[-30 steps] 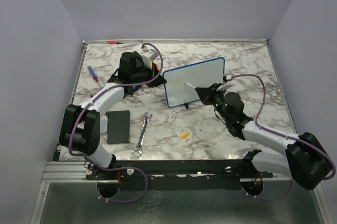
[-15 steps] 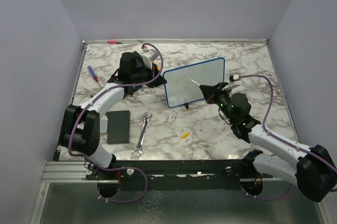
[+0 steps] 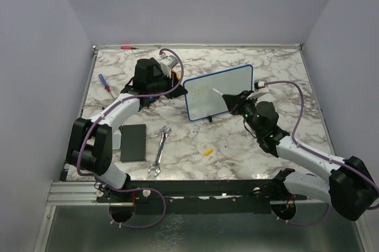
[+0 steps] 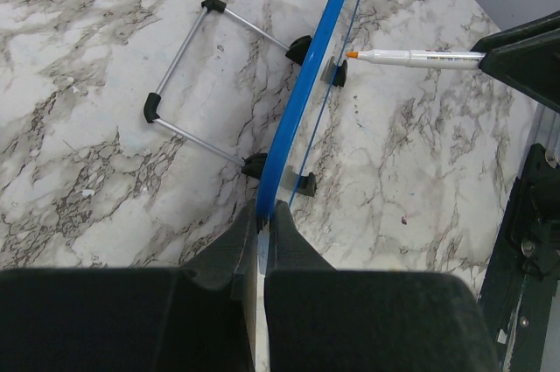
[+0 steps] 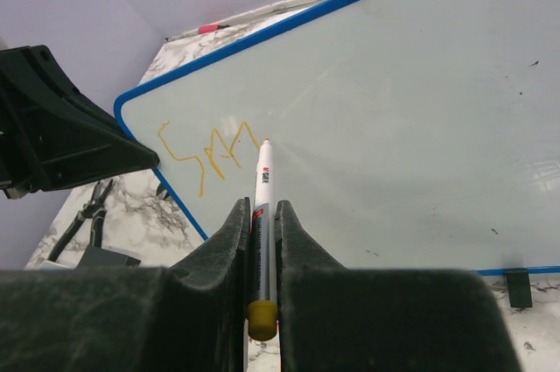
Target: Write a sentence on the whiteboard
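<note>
The whiteboard (image 3: 222, 89) stands tilted on its feet at mid table, blue-framed. My left gripper (image 3: 179, 88) is shut on the board's left edge; the left wrist view shows the blue frame (image 4: 308, 87) pinched between its fingers (image 4: 266, 207). My right gripper (image 3: 235, 102) is shut on a white marker (image 3: 219, 93) with an orange tip. In the right wrist view the marker (image 5: 263, 181) points at the board face (image 5: 394, 101), its tip right next to the yellow strokes of the sentence (image 5: 206, 155). I cannot tell if the tip touches.
A wrench (image 3: 160, 151), a black pad (image 3: 134, 142) and a small yellow cap (image 3: 208, 151) lie in front of the board. A screwdriver (image 3: 104, 83) lies at the left, a red pen (image 3: 127, 46) at the back edge. The board's wire stand (image 4: 206, 74) rests behind it.
My right wrist has swung right and upward with the marker, and the tip has shifted slightly right along the board. My left arm and the board have not moved.
</note>
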`<state>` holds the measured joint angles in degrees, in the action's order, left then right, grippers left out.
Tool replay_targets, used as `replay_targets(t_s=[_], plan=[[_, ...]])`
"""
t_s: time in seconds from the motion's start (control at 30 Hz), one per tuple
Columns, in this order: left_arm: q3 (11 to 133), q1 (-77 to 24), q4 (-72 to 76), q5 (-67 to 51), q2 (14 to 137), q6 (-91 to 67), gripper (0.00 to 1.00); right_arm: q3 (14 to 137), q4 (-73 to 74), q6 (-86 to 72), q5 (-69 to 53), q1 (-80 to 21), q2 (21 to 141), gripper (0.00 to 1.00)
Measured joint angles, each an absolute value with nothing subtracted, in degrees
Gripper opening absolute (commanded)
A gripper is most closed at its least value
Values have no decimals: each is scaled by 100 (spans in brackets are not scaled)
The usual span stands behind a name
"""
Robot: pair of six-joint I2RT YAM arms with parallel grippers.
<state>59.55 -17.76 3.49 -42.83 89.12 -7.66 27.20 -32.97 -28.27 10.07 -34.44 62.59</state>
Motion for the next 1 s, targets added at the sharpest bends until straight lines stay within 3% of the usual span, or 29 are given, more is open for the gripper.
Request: replay_targets(t_s=[1.0], plan=[[5953,-1776,346,-4259,8910,-768,0,2694,-3505,-2823,1004,-3446,6628,1]])
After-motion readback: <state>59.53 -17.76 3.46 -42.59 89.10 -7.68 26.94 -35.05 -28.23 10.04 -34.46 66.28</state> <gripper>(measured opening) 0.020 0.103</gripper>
